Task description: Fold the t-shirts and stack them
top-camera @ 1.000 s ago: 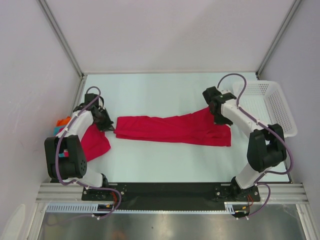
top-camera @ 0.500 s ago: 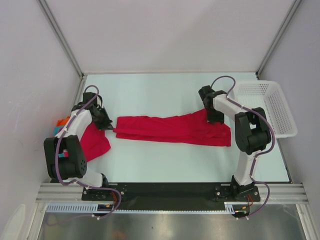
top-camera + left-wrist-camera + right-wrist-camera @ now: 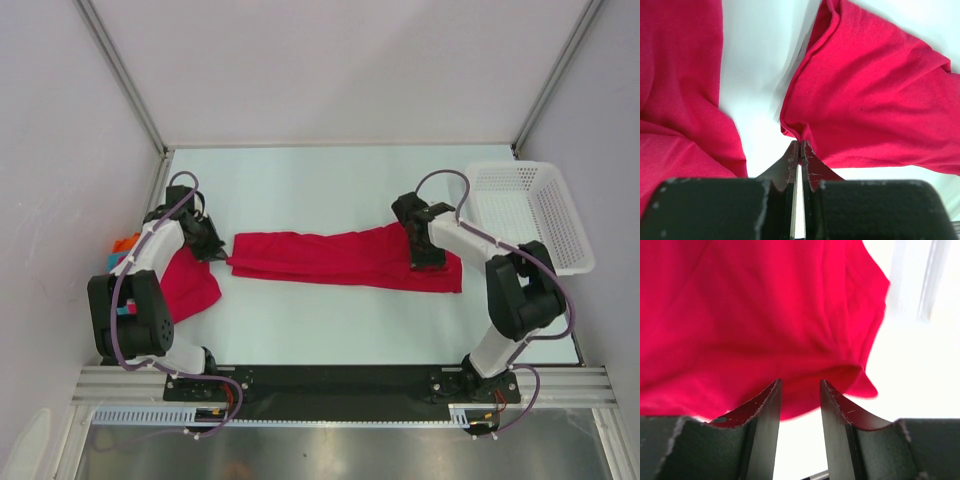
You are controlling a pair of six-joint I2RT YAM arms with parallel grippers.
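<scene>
The left gripper [image 3: 799,146] has its jaws pressed together, pinching a corner of the long shirt [image 3: 875,100]. A 2nd shirt [image 3: 675,100] lies just left. The right gripper [image 3: 800,390] has its jaws spread over the long shirt's other end, with the basket [image 3: 540,215] to their right.

Table [image 3: 330,190]: pale white top, evenly lit, no hard shadows.
Walls [image 3: 340,70]: plain grey panels on three sides.
Posts [image 3: 121,75]: aluminium, at the back corners.
Front edge: black strip [image 3: 340,385], with a brushed steel sheet [image 3: 340,450] beyond.
</scene>
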